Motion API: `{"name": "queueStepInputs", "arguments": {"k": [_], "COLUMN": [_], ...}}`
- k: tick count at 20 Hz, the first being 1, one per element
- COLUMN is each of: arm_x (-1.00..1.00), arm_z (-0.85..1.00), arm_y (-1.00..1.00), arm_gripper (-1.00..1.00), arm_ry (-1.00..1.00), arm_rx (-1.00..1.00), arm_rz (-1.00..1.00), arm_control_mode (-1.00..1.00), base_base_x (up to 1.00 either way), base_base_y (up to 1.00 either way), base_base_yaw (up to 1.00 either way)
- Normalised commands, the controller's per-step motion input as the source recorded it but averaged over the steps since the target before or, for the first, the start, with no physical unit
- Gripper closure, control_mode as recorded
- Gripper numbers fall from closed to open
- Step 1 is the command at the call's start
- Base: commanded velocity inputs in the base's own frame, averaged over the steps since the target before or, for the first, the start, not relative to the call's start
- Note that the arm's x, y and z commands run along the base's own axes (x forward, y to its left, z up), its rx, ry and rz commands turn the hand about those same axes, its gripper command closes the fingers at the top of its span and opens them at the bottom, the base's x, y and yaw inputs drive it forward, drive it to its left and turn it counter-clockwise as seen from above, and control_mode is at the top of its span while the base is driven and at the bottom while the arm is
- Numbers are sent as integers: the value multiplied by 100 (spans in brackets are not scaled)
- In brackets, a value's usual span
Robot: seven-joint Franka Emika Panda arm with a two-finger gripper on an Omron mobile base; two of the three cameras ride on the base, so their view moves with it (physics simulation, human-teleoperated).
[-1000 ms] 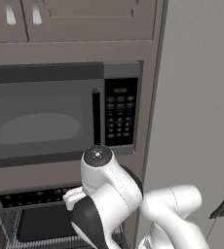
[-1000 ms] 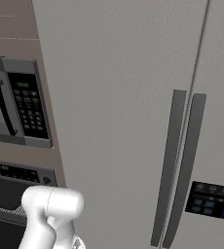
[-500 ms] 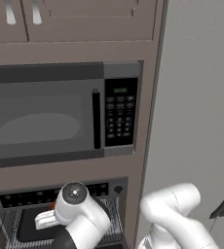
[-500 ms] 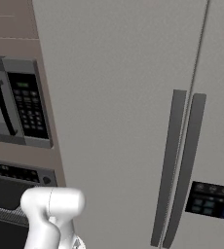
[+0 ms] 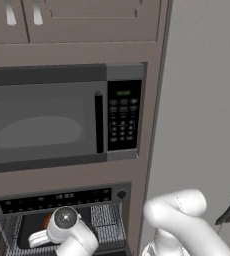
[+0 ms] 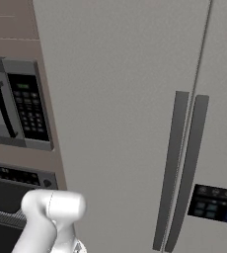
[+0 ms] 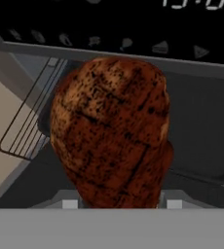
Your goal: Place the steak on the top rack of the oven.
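Note:
The steak (image 7: 111, 131), a dark reddish-brown oval slab, stands between the fingers of my gripper (image 7: 122, 203), which is shut on it. It hangs in front of the open oven (image 5: 57, 200), just below the black control strip. A sliver of the steak (image 5: 47, 220) peeks out left of my wrist in the left base view. The top rack (image 5: 104, 217), a grey wire grid, spans the cavity behind my hand. Its left part (image 7: 28, 126) lies beside and under the steak.
A dark tray (image 7: 201, 131) rests on the rack to the right of the steak. Directly above the oven is a grey microwave (image 5: 42, 125). The tall grey fridge (image 6: 135, 99) with long handles (image 6: 184, 168) stands on the right.
My arm has dropped from in front of the microwave to the oven opening and swung left. The steak stays gripped.

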Motion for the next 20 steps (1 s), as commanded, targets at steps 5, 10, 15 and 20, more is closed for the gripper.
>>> {"name": "queueStepInputs", "arguments": {"k": [5, 10, 15, 20], "arm_x": [43, 26, 17, 21], "arm_z": [-47, -38, -31, -35], "arm_y": [2, 0, 0, 0], "arm_gripper": [100, 100, 100, 100], "arm_ry": [0, 0, 0, 0], "arm_rx": [-6, -8, -7, -7], "arm_rz": [-5, -7, -6, -3], "arm_control_mode": [-100, -100, -100, -100], "base_base_x": [0, 0, 0, 0], "base_base_y": [0, 0, 0, 0], "base_base_yaw": [0, 0, 0, 0]}}
